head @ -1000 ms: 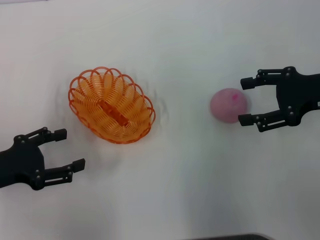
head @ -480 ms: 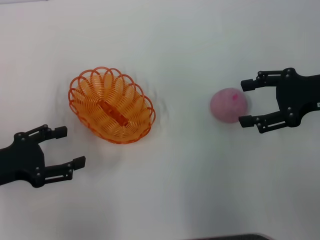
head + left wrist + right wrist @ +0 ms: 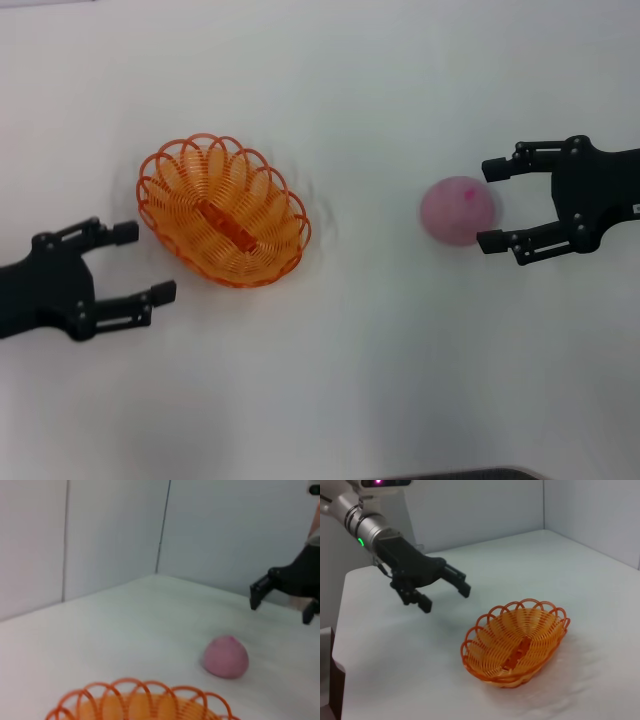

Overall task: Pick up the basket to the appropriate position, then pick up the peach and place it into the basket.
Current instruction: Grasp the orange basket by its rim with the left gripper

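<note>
Broad white table (image 3: pixel 380 380) underneath everything, bare apart from two task items.

Orange basket (image 3: pixel 222 211) on the robot's left half of the table, resting flat, mouth up, nothing inside. Oval, shallow, woven plastic with a scalloped rim; long axis running diagonally in the head view, from far-left to near-right. Near-left end of that oval just beside the left gripper (image 3: pixel 128 263), not touching: one finger level with the rim's outer edge, the other lower and a little short of the basket's near side. Basket lying ahead and slightly far-side of the spread jaws, so a short push forward looks enough to bracket the rim. Left arm plainly the nearer one for the basket; seen from the right wrist, same gripper (image 3: pixel 436 587) hanging above the table just beside the basket (image 3: pixel 517 639), fingers parted, nothing between them.

Peach (image 3: pixel 458 211) on the right half, well apart from the basket, sitting on the table. Round, pale pink, small darker pink mark near the top. Right gripper (image 3: pixel 492 204) directly beside it, wide open, fingers hovering higher than the peach, clear of it. Right arm the nearer one for the peach.

Likely step in hand: basket pickup, not yet made.
</note>
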